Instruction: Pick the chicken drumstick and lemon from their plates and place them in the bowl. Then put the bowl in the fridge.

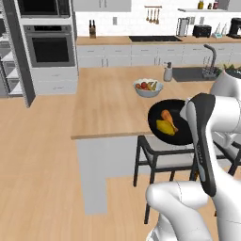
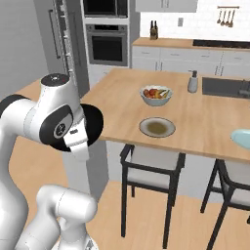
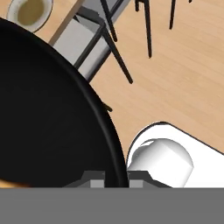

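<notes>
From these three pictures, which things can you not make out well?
- Pincer: tips cut off by the bottom edge in the hand view; the bowl rim hides the grip.
- Black bowl: right side behind the arm in the left base view.
- Pale blue-green plate: cut by the right edge, right base view.
- Fruit bowl: pieces too small to name.

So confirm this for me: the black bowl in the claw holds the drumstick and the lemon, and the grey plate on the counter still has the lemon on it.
Not quite. In the right base view the grey plate shows just its brownish centre. The left base view shows the lemon beside the drumstick inside the black bowl, whose rim the claw grips.
</notes>
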Controlling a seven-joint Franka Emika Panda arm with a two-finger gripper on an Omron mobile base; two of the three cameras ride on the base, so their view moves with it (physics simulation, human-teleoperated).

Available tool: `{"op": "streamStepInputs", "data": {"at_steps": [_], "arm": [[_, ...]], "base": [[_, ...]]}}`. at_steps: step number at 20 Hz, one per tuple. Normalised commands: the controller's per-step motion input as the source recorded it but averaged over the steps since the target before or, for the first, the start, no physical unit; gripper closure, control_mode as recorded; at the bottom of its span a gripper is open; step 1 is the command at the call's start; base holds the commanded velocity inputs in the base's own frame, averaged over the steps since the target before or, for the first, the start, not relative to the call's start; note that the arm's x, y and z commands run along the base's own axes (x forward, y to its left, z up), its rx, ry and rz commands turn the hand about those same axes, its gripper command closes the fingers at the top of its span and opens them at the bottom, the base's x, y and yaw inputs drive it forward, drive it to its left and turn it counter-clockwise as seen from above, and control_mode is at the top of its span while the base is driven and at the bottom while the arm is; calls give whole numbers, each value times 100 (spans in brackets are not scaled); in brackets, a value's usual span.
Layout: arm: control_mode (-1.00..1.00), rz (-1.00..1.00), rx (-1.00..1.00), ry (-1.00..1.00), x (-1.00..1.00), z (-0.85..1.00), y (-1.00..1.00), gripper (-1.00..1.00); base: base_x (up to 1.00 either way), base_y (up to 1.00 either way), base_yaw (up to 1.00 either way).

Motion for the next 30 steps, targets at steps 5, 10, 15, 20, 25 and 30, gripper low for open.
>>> {"op": "streamStepInputs", "data": {"at_steps": [5, 10, 15, 20, 25, 30], "arm": [[100, 0, 0, 0, 0, 0, 0, 100], [100, 0, 0, 0, 0, 0, 0, 100], [100, 0, 0, 0, 0, 0, 0, 100], [100, 0, 0, 0, 0, 0, 0, 100], [100, 0, 0, 0, 0, 0, 0, 100], [100, 0, 0, 0, 0, 0, 0, 100]], "base": [[-23, 100, 15], [-6, 100, 14], [2, 100, 9], [26, 100, 1], [40, 100, 0], [74, 100, 0]]}}
